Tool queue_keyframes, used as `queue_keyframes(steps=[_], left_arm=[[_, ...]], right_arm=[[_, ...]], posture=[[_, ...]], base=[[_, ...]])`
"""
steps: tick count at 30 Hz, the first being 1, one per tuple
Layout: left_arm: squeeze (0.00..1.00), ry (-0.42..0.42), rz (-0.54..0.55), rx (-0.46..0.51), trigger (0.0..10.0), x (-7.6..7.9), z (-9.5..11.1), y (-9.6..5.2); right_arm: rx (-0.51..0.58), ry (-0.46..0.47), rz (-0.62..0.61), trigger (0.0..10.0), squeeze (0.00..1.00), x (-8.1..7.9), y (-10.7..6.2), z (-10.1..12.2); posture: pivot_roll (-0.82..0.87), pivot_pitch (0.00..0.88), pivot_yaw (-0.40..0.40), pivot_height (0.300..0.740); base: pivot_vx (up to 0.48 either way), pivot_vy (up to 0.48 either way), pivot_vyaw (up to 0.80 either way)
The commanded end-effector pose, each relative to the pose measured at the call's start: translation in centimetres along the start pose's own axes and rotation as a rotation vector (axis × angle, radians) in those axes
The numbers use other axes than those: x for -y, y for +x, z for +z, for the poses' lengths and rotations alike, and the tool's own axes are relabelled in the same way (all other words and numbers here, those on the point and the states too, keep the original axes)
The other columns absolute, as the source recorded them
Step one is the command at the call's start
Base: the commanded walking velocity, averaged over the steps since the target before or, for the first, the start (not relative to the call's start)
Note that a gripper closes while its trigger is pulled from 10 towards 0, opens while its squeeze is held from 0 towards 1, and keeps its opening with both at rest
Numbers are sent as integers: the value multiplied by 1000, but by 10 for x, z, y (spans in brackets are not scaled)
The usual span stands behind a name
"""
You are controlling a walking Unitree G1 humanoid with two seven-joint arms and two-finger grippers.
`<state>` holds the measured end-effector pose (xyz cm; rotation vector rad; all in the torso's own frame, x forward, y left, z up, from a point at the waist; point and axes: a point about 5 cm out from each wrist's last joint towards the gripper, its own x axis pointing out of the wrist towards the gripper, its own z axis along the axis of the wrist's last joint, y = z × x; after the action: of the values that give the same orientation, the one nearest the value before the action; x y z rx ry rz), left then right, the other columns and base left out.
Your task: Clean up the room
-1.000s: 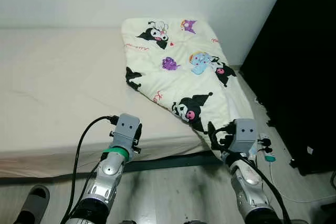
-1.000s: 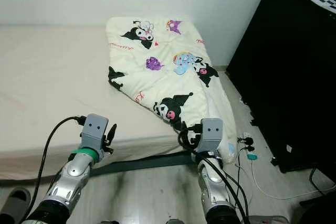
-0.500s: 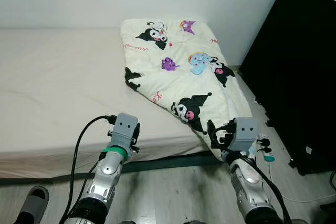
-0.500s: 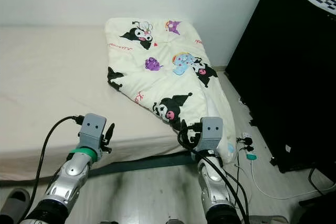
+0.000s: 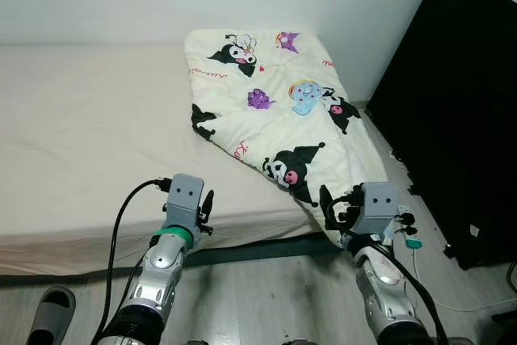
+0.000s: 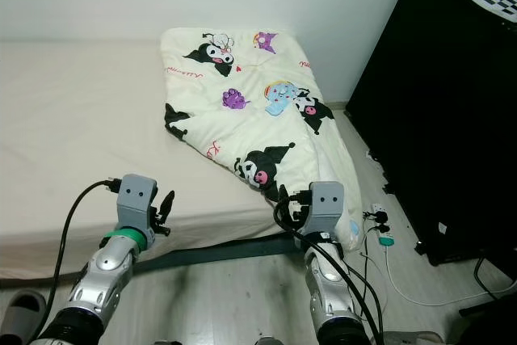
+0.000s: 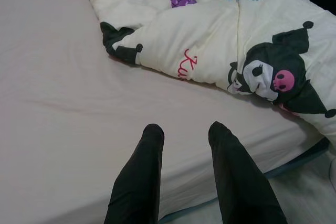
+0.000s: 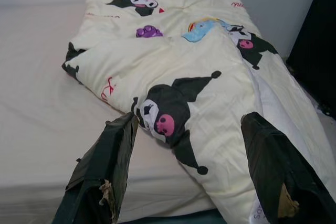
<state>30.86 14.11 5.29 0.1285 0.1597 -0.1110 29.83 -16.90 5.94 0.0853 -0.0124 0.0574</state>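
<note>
As I look down through my head camera, a cream cartoon-print blanket lies rumpled on the right side of the bed, its lower corner hanging over the edge toward the floor. My left hand hovers at the bed's front edge; my right hand is just beside the hanging corner. A grey slipper rests on the floor at left. In my left wrist view, the fingers stand slightly apart above the bare sheet. In my right wrist view, the fingers are spread wide, framing the blanket, gripping nothing.
</note>
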Motion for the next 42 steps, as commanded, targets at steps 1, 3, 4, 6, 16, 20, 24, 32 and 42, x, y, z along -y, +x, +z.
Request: queue_keyframes(steps=[1,3,4,6,16,20,24,32,42], left_arm=[[0,-5,3,-22,10000,-2,-5,-3],[0,-3,3,-21,10000,-2,-4,-2],[0,-5,1,-18,10000,-2,-3,-2],[0,-6,-1,-16,10000,-1,-3,-1],[0,-1,-20,-38,10000,5,-8,-5],[0,5,-12,-39,10000,4,-7,-5],[0,6,-5,-38,10000,4,-7,-4],[0,15,-2,-46,10000,3,-9,-6],[0,21,1,-49,10000,3,-9,-5]], right_arm=[[12,13,-3,10000,0,-1,1,2],[18,17,-1,10000,0,-1,1,3],[22,23,-3,10000,0,-1,1,4],[23,29,-6,10000,0,0,1,4],[10,37,-12,10000,0,1,-4,1],[8,34,-4,10000,0,-1,-2,2],[6,33,0,10000,0,-1,-2,2],[-1,35,-4,10000,0,-2,-4,0],[-8,28,-4,10000,0,-1,-4,-1]], posture=[[-22,15,7,740],[-22,14,7,740],[-22,19,7,740],[-21,26,6,740],[-20,36,7,740],[-12,41,0,740],[-10,45,-2,740],[-14,49,3,740],[-21,51,2,740]], base=[[0,0,0],[0,0,0],[0,0,0],[0,0,0],[0,0,0],[0,0,0],[0,0,0],[0,0,0],[0,0,0]])
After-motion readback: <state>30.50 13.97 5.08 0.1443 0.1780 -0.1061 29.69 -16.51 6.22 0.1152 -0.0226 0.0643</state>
